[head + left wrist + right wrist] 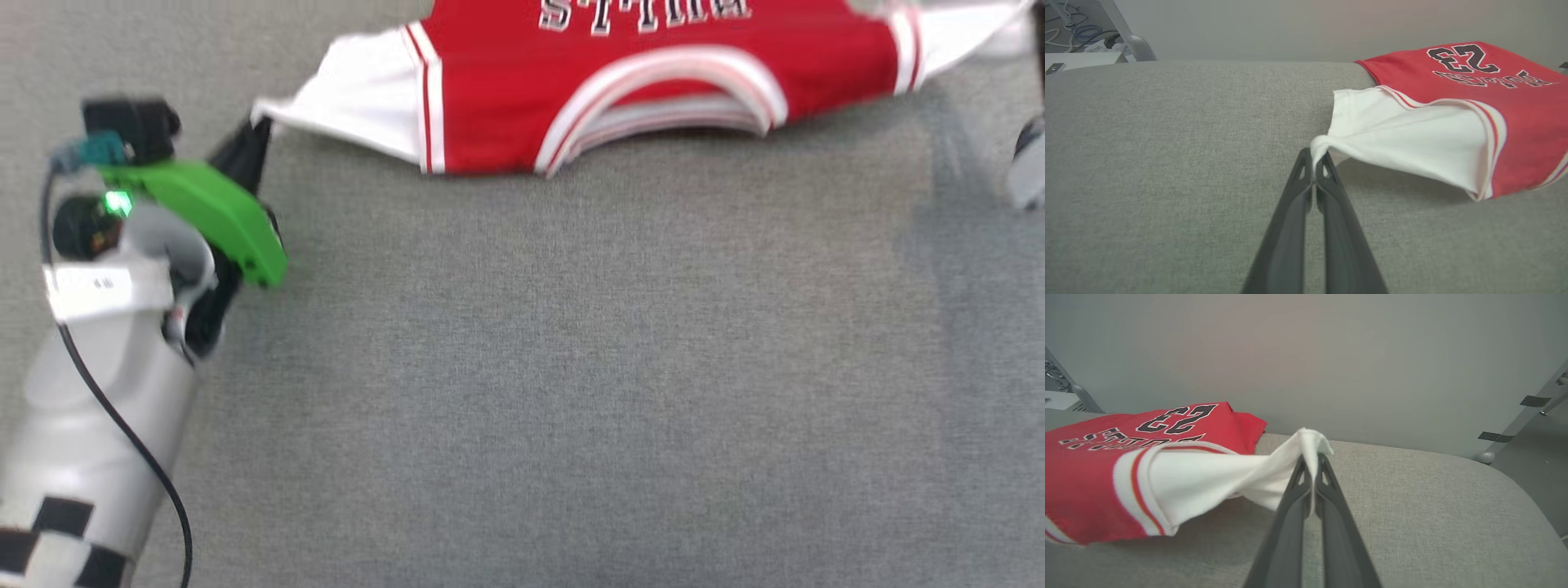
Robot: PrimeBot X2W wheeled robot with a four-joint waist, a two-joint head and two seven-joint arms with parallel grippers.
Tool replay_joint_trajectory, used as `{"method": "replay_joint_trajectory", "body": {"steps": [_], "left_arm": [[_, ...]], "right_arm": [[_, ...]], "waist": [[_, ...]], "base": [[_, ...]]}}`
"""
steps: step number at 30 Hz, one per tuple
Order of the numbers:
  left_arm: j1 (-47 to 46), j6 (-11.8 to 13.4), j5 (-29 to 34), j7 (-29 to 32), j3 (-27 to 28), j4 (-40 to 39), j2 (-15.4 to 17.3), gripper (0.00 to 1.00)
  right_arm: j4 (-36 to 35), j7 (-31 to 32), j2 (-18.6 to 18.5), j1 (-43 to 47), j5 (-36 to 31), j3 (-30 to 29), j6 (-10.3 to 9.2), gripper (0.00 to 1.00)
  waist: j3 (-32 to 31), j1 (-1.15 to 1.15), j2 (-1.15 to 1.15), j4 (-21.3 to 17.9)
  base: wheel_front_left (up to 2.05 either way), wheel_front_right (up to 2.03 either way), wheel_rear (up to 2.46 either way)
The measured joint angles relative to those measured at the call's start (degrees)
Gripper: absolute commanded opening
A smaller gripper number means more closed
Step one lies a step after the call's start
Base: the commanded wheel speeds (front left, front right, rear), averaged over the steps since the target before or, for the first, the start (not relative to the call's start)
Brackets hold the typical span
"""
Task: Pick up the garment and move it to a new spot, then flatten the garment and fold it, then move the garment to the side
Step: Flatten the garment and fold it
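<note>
Left gripper (1314, 161) is clamping shut on the tip of the left sleeve (1396, 139), and the right gripper (1312, 459) is pinching the right sleeve (1220, 477) the same way. The garment (571, 90) is hanging stretched between the 2 of them at the far side of the table (522, 392). It is facing print side up, its collar (669, 69) edge lifting clear and its body resting on the cloth behind.

Judging by this, the moving step is the one in hand. Doing it well is asking for both arms travelling at 1 height and 1 pace. The span should be pulling taut enough that the red body is sliding flat rather than bunching, yet not so taut that the thin pinches are slipping off the sleeve tips. Lowering both sleeves at once should be leaving it spread for flattening.

Around it, the table is lying bare toward the robot, giving room to work. The wall (1331, 355) is rising behind the far edge, so pushing farther that way is risking the hem dropping off. A blurred pale shape (1027, 163) at the head view's right edge is probably the right arm. Cables (1069, 28) are lying beyond the table's far left corner, and 2 tape strips (1533, 401) are sitting on a panel off to the right. Neither is standing in the way.
</note>
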Motion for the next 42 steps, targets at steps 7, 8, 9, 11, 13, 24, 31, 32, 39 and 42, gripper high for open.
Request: {"method": "replay_joint_trajectory", "body": {"steps": [7,8,9,11,13,24,31,32,39,42], "left_arm": [[11.06,0.09,-0.97,0.24,-1.29,-0.6,0.38,0.0],[12.24,0.11,-1.05,0.42,-1.4,-0.7,0.46,0.0],[13.56,0.33,-1.08,0.51,-1.51,-0.79,0.58,0.0],[15.85,0.55,-1.31,0.77,-1.76,-0.97,1.13,0.0],[17.7,0.57,-1.66,1.72,-1.99,-1.24,1.82,0.0],[29.43,0.57,-5.47,8.8,-3.58,-8.33,5.75,0.0],[37.9,2.25,-8.57,13.47,-4.13,-17.28,8.51,0.0],[38.89,2.5,-9.27,13.97,-4.01,-18.34,8.61,0.0],[47.1,5.09,-14.8,21.0,-4.27,-28.22,11.06,0.0],[50.16,7.01,-16.46,23.48,-4.15,-32.57,12.41,0.0]], "right_arm": [[-4.94,3.82,-2.82,13.06,4.04,3.96,0.0,0.0],[-5.49,4.34,-3.18,14.3,4.33,4.37,0.0,0.0],[-6.26,5.03,-3.71,15.74,4.43,5.13,0.0,0.0],[-7.5,6.21,-4.78,18.34,4.65,6.14,0.0,0.0],[-8.43,7.5,-5.52,20.49,4.82,6.98,0.0,0.0],[-11.66,14.6,-7.42,31.9,8.65,7.5,0.0,0.0],[-14.75,19.89,-9.36,40.58,13.02,4.88,0.0,0.0],[-15.4,20.45,-9.62,41.58,13.5,4.39,0.0,0.0],[-20.46,27.65,-11.65,50.57,17.51,-0.27,0.0,0.0],[-22.4,31.56,-12.16,54.51,18.59,-3.04,0.0,0.0]], "waist": [[-6.47,0.0,0.0,0.07],[-7.2,0.0,0.0,0.05],[-8.09,0.0,0.0,0.02],[-9.84,0.0,0.0,-0.05],[-11.35,0.0,0.0,-0.11],[-18.94,0.0,0.0,-0.13],[-22.92,0.0,0.0,0.23],[-23.36,0.0,0.0,0.28],[-26.37,0.0,0.0,0.49],[-27.04,0.0,0.0,0.41]], "base": [[0.0,0.0,0.0],[0.0,0.0,0.0],[0.0,0.0,0.0],[0.0,0.0,0.0],[0.0,0.0,0.0],[0.0,0.0,0.0],[0.0,0.0,0.0],[0.0,0.0,0.0],[0.0,0.0,0.0],[0.0,0.0,0.0]]}}
